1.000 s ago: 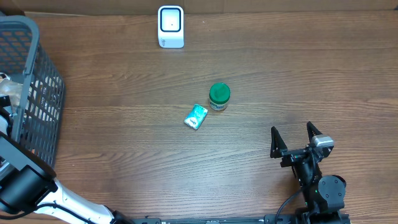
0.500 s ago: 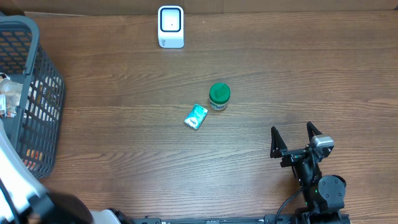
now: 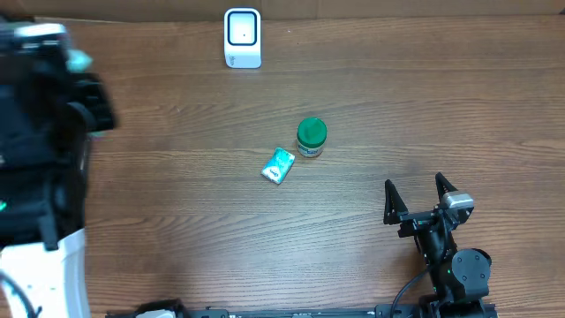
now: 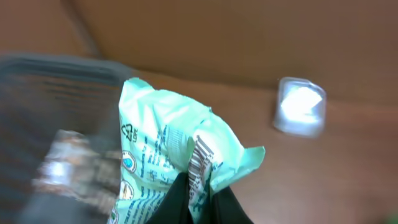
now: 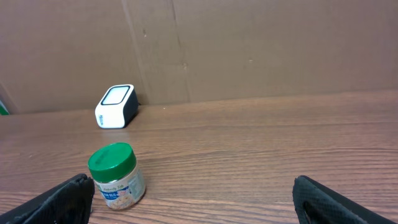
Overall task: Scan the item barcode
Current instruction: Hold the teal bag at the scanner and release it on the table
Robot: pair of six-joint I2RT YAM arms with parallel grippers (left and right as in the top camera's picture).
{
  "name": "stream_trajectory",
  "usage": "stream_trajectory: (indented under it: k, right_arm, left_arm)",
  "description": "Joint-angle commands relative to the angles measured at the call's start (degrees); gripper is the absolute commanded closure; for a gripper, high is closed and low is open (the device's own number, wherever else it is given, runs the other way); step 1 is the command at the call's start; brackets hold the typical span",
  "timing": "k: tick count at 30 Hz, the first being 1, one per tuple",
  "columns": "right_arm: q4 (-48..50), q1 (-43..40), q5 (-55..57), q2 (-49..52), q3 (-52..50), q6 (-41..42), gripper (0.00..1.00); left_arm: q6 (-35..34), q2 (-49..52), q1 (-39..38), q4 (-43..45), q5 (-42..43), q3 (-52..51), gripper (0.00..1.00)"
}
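Okay, left gripper (image 4: 200, 198) is pinched tight on a mint-green pouch (image 4: 168, 143). Its dark fingers (image 4: 177, 200) meet at the pouch's lower edge and the bag sticks up above them, crumpled. Barcode (image 4: 198, 163) runs down a fold just above the fingertips, facing the wrist camera. Scanner (image 4: 300, 106) sits up and to the right of the fingers, well apart from the pouch, blurred. Basket (image 4: 59, 81) is to the left of the fingers and behind the pouch, also blurred. Something pale and crinkly shows beside its mesh, can't tell what.

Overhead, the left arm (image 3: 44, 141) is one big dark blur over the table's left side. Its fingers can't be made out from there.

Right gripper (image 3: 415, 185) is spread wide with nothing between the fingers, low over the table (image 3: 371, 79) near the front edge. In the right wrist view only the finger (image 5: 69, 198) tips show, one in each bottom corner. Jar (image 5: 116, 174) stands upright ahead of them, just inside the left finger, green lid on top. The scanner is farther ahead past the jar, against the cardboard wall (image 5: 249, 50). Small teal packet (image 3: 279, 165) lies flat ahead and left of the right fingers, just beside the jar, not touching it.
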Motion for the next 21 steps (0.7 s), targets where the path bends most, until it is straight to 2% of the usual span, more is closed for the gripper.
stream_trajectory:
  k: [1, 3, 8, 16, 21]
  right_arm:
    - [0.4, -0.1, 0.5, -0.7, -0.6, 0.2, 0.00]
    - [0.4, -0.1, 0.5, -0.7, -0.6, 0.2, 0.00]
    - [0.4, -0.1, 0.5, -0.7, -0.6, 0.2, 0.00]
    - [0.4, -0.1, 0.5, -0.7, -0.6, 0.2, 0.00]
    - [0.4, -0.1, 0.5, -0.7, -0.6, 0.2, 0.00]
  left_arm:
    - [-6.2, 4.2, -7.8, -1.2, 2.0, -2.5, 0.95]
    - [-7.3, 9.1, -14.0, -0.9, 1.7, -5.9, 0.96]
    - [-7.8, 18.7, -19.9, 0.0, 1.6, -9.4, 0.96]
    - [-12.8, 35.2, -24.9, 1.8, 1.9, -9.6, 0.96]
    - [-16.9, 41.1, -25.7, 3.9, 2.4, -9.6, 0.96]
